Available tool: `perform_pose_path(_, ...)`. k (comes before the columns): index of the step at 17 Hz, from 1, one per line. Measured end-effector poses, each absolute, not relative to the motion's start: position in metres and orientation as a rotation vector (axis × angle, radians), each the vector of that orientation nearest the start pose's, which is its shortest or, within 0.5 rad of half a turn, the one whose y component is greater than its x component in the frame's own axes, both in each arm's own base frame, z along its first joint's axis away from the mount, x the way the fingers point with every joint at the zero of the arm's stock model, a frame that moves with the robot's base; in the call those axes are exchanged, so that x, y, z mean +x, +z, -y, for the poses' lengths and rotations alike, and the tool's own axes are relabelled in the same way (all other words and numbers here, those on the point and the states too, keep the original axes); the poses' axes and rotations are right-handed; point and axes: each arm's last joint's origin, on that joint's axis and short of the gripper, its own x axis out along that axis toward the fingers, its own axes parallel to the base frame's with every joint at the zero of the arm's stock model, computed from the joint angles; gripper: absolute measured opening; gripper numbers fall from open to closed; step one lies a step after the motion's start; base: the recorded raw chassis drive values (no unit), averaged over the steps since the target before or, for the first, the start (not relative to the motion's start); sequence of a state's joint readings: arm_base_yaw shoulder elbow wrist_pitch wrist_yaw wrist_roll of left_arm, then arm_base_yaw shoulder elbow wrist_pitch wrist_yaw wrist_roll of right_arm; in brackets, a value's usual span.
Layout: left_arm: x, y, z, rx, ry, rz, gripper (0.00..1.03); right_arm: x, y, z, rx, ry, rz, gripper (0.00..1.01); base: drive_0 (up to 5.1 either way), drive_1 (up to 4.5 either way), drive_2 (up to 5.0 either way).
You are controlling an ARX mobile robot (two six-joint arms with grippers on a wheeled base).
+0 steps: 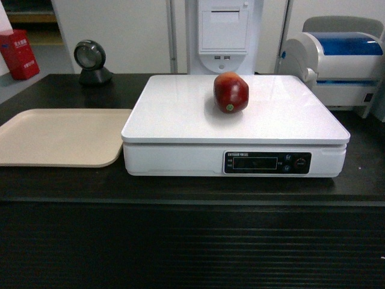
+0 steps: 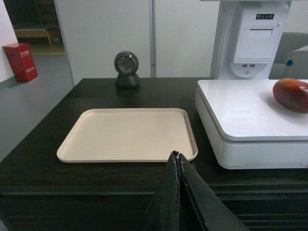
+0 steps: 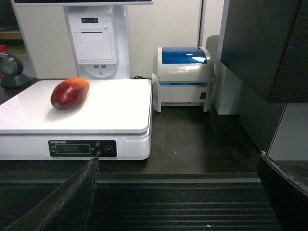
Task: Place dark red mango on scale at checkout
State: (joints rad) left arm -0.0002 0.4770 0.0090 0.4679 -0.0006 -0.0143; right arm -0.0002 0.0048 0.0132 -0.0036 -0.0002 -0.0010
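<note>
The dark red mango (image 1: 231,92) lies on the white scale (image 1: 180,114), which stands on the black checkout counter (image 1: 60,180). No gripper touches it. The left wrist view catches the mango (image 2: 291,95) at its right edge, on the scale (image 2: 240,115). My left gripper (image 2: 176,155) is shut and empty, hanging in front of the counter edge near the beige tray. In the right wrist view the mango (image 3: 70,93) rests on the scale (image 3: 110,110), and my right gripper (image 3: 178,161) is wide open and empty, in front of the counter's ribbed panel. Neither gripper shows in the head view.
An empty beige tray (image 1: 60,135) lies left of the scale. A round barcode scanner (image 1: 91,61) stands at the back left, a receipt printer stand (image 1: 224,30) behind the scale, and a white-and-blue label printer (image 1: 337,57) at the back right.
</note>
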Motion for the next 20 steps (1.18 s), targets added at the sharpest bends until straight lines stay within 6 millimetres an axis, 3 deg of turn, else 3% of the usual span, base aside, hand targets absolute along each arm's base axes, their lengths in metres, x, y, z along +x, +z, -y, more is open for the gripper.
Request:
perform_pose_path(16, 0.098, 0.165, 0.000, -0.014, 0.000, -0.004, 0.02, 0.097, 0.167, 0.000, -0.001, 0.000, 0.006, 0.98, 0.0, 0.00, 0.0)
perform_pose_path(20, 0.098, 0.166, 0.000, -0.014, 0.001, 0.000, 0.44, 0.097, 0.167, 0.000, -0.001, 0.000, 0.005, 0.98, 0.0, 0.00, 0.0)
